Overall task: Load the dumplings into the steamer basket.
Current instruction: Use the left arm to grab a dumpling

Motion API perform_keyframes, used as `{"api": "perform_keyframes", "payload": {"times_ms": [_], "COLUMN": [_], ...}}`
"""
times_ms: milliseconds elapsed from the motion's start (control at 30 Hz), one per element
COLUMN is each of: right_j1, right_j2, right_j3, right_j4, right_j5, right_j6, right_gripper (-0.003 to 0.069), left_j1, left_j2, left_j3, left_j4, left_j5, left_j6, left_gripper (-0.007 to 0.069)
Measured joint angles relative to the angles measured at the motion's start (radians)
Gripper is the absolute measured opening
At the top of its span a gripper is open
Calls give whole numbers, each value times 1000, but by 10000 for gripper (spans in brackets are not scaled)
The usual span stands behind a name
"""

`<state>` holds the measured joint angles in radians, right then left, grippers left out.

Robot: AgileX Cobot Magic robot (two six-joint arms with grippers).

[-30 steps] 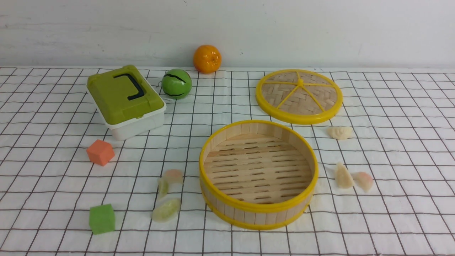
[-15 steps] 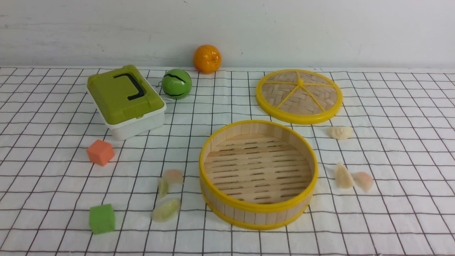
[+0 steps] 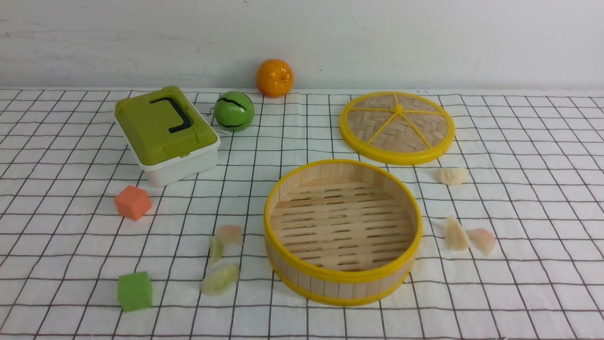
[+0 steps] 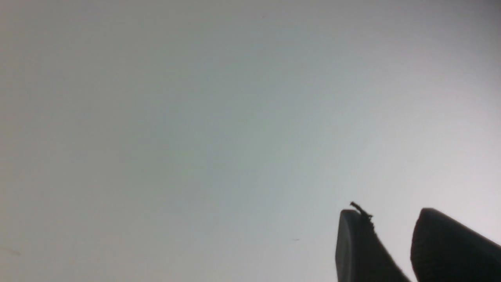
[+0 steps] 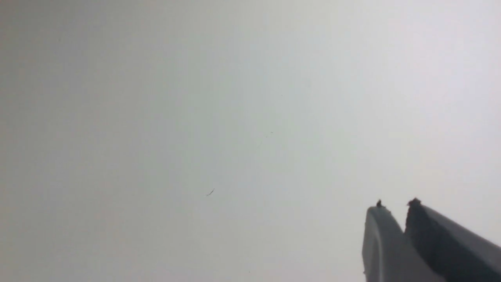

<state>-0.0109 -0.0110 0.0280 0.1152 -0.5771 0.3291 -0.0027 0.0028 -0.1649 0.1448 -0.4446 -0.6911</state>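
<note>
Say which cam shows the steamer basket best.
The front view: it shows the steamer basket whole, with its slatted floor, pale wall and yellow rims, nothing in front of it. The left and right wrist views show none of it, only a pale surface plus the left gripper and right gripper fingers respectively.

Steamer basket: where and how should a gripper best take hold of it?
Probably by the near wall of the steamer basket, coming from above with one finger inside and one outside. It sits upright and open-topped, its wall looks thin beside its wide round body, and its yellow rim stands exposed.
</note>
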Motion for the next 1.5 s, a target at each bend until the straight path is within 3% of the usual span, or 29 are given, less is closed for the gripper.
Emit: {"api": "perform_keyframes", "payload": {"times_ms": [200, 367, 500, 600, 633, 667, 700, 733, 767, 800, 900, 1000, 1067, 1200, 1333, 1367, 1400, 1433, 1500], "right_j1": [0, 0, 0, 0, 0, 0, 0, 0, 0, 0, 0, 0, 1, 35, 117, 125, 139, 162, 182], "right_j2": [27, 131, 251, 391, 399, 464, 473, 548, 564, 622, 746, 835, 917, 1024, 1112, 1119, 1135, 1157, 1181], "right_j3": [-101, -246, -351, -441, -451, -486, -486, -516, -518, -529, -549, -576, -607, -651, -689, -691, -692, -692, -692], "right_j4": [6, -12, -56, -95, -96, -97, -97, -86, -81, -51, 20, 70, 139, 283, 420, 429, 451, 470, 484], "right_j5": [79, 282, 503, 776, 790, 890, 901, 971, 976, 1001, 1047, 1117, 1197, 1263, 1248, 1243, 1235, 1226, 1219], "right_j6": [1, -43, -137, -192, -193, -195, -195, -195, -195, -195, -234, -312, -424, -606, -785, -796, -818, -848, -866], "right_gripper": [77, 8, -6, -6, -6, -6, -6, -6, -6, -6, -6, -6, -6, -6, -6, -6, -6, -6, -6], "left_j1": [0, 0, 0, -10, -13, -42, -47, -100, -107, -163, -258, -321, -369, -385, -376, -376, -376, -376, -376], "left_j2": [224, 484, 684, 818, 823, 868, 878, 918, 922, 960, 1007, 1048, 1095, 1176, 1293, 1298, 1318, 1356, 1388], "left_j3": [-254, -324, -342, -398, -406, -434, -441, -468, -471, -494, -527, -561, -602, -691, -826, -830, -845, -862, -866], "left_j4": [59, 78, 114, 362, 382, 542, 562, 737, 754, 876, 1004, 1027, 1017, 853, 439, 418, 334, 158, 7], "left_j5": [283, 273, 242, 301, 311, 358, 365, 427, 427, 488, 548, 591, 668, 859, 1151, 1160, 1194, 1236, 1249], "left_j6": [-46, -72, -230, -452, -466, -579, -607, -721, -734, -847, -946, -952, -906, -692, -150, -126, -29, 143, 273], "left_gripper": [-5, -13, -13, -13, -13, -13, -13, -13, -13, -13, -13, -13, -13, -13, -13, -13, -13, -13, -13]}}
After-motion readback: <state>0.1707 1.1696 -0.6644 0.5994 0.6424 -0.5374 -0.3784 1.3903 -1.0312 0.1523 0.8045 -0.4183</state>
